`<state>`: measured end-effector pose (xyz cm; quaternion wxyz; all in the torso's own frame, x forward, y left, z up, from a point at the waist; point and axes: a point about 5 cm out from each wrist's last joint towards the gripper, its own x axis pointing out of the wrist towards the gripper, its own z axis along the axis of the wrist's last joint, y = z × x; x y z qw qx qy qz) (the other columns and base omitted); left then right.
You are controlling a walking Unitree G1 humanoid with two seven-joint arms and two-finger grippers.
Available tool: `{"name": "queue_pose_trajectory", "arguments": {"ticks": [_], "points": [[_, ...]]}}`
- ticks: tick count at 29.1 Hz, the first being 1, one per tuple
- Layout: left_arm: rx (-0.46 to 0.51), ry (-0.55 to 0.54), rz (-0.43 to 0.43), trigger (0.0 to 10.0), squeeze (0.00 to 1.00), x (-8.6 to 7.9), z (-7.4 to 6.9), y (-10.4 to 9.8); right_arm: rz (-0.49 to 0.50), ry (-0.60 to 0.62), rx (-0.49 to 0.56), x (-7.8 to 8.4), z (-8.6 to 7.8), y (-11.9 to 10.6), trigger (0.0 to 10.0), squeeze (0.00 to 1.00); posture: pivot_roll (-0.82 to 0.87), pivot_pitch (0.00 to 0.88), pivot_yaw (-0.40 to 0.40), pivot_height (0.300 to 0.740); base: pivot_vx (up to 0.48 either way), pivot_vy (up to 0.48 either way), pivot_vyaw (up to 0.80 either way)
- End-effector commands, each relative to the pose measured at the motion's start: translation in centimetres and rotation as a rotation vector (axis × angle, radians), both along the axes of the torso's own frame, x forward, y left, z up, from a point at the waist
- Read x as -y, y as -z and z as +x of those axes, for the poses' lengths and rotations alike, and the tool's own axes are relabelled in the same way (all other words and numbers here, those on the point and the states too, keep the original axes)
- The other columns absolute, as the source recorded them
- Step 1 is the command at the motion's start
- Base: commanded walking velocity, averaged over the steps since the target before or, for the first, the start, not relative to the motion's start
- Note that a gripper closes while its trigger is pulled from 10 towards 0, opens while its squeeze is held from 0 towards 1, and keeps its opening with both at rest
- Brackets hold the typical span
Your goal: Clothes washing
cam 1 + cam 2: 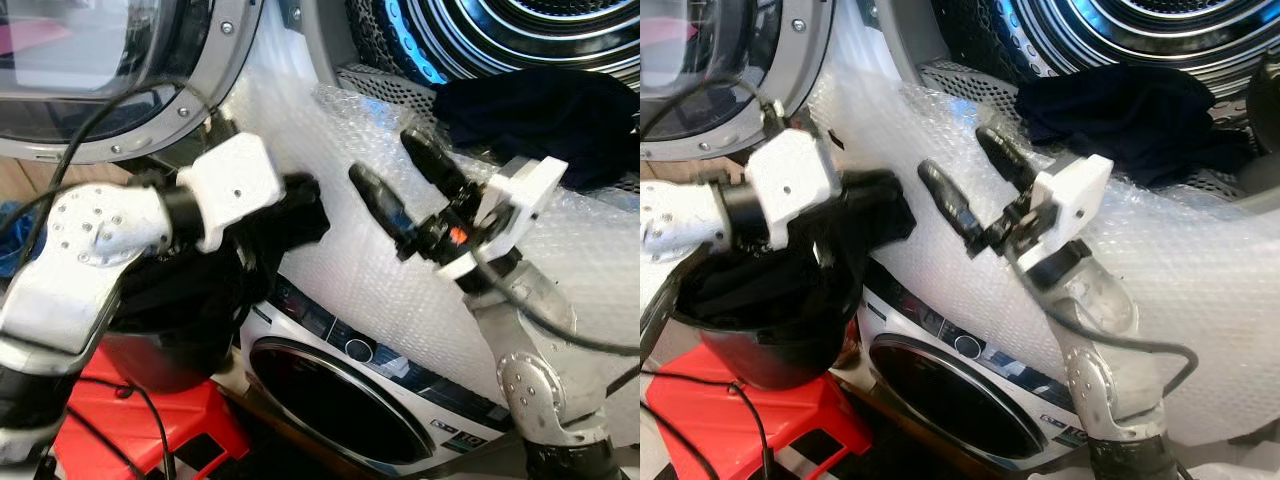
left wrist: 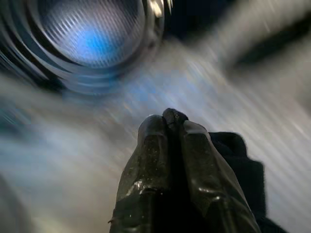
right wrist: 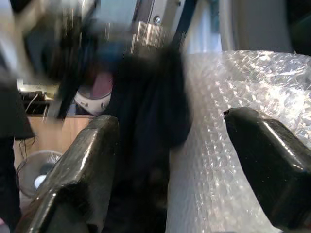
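Note:
My left gripper (image 1: 303, 203) is shut on a dark cloth (image 1: 290, 225), held up over a black bucket (image 1: 770, 350) that has more dark clothes in it. In the left wrist view its fingers (image 2: 167, 128) are pressed together with the dark cloth (image 2: 243, 162) under them. A little to the right, my right gripper (image 1: 383, 153) stands open with nothing between its fingers, close over the bubble wrap (image 1: 330, 130) below the drum. Another dark garment (image 1: 540, 115) lies at the mouth of the upper drum (image 1: 520, 30).
The bucket sits on a red stool (image 1: 150, 420). The upper machine's round door (image 1: 100, 70) hangs open at the left. Below the bubble wrap is a second machine with a dark round door (image 1: 330, 390). Cables run over my left arm.

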<state>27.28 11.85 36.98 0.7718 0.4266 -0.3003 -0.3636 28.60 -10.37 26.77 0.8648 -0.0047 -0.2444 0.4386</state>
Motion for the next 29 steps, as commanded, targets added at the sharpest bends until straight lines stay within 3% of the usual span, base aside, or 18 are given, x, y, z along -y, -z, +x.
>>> {"name": "queue_pose_trajectory", "arguments": {"ticks": [1,3,12,13,18,24,29], "points": [[0.136,0.071,0.002,10.0,0.0,1.3,-1.1,-2.0,-0.04,-0.001,0.033,0.6,-0.2,-0.3,10.0,0.0,0.34,0.196,-0.147,0.74,0.0,0.0,0.0],[0.197,0.071,0.013,10.0,0.0,1.5,-1.0,-3.1,-0.049,0.005,0.043,0.7,-0.1,-0.3,10.0,0.0,0.34,0.192,-0.149,0.74,0.0,0.0,0.0],[0.273,0.071,0.051,10.0,0.0,2.1,0.9,-4.6,-0.07,-0.033,0.058,0.3,-0.1,-0.1,10.0,0.0,0.35,0.171,-0.147,0.74,0.0,0.0,0.0],[0.337,0.075,0.025,10.0,0.0,2.8,1.5,-6.5,-0.07,-0.027,0.06,-0.3,0.1,0.1,10.0,0.0,0.35,0.161,-0.142,0.74,0.0,0.0,0.0],[0.434,0.136,0.016,10.0,0.0,4.6,1.6,-8.8,-0.07,-0.022,0.051,-1.8,0.3,0.8,10.0,0.0,0.34,0.149,-0.13,0.74,0.0,0.0,0.0],[0.421,0.204,0.027,10.0,0.0,5.4,2.0,-8.9,-0.034,-0.003,0.051,-2.8,0.5,0.8,10.0,0.0,0.33,0.143,-0.12,0.74,0.0,0.0,0.0],[0.384,0.273,-0.029,10.0,0.0,6.4,2.4,-9.4,-0.003,-0.001,0.042,-3.7,0.6,0.8,10.0,0.0,0.34,0.142,-0.119,0.74,0.0,0.0,0.0]]}}
